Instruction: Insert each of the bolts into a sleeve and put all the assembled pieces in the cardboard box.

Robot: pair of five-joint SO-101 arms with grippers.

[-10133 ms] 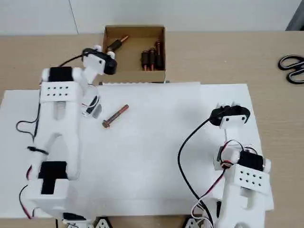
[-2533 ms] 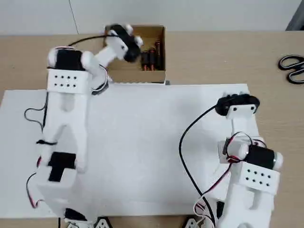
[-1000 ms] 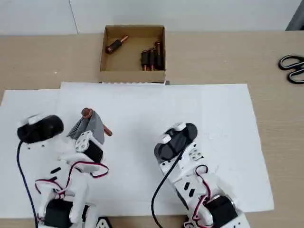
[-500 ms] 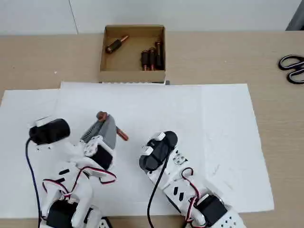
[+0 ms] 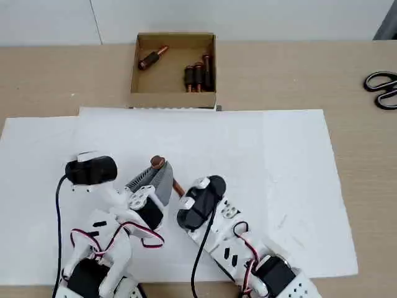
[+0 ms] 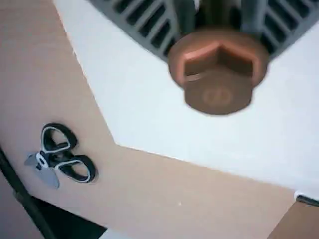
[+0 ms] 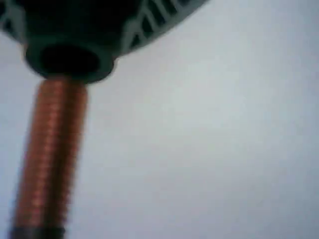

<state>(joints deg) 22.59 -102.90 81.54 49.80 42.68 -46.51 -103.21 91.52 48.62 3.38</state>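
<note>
Copper hex-head threaded bolt (image 5: 157, 162): clamped near its head in left gripper (image 5: 152, 180), over white paper sheet (image 5: 260, 161). Long axis runs 11 to 5 o'clock in high view. Thread tip meets the mouth of black cylindrical sleeve (image 7: 70, 60), clasped by right gripper (image 7: 75, 20) at 5 o'clock. Depth of entry unclear.

Lab-style workspace, wooden table (image 5: 279, 74), white sheet (image 5: 248, 155), scissors (image 5: 381, 90)

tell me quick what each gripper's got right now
left gripper: closed, holding the bolt by its head end.
right gripper: closed, holding the sleeve, against the bolt's threaded end.
</note>
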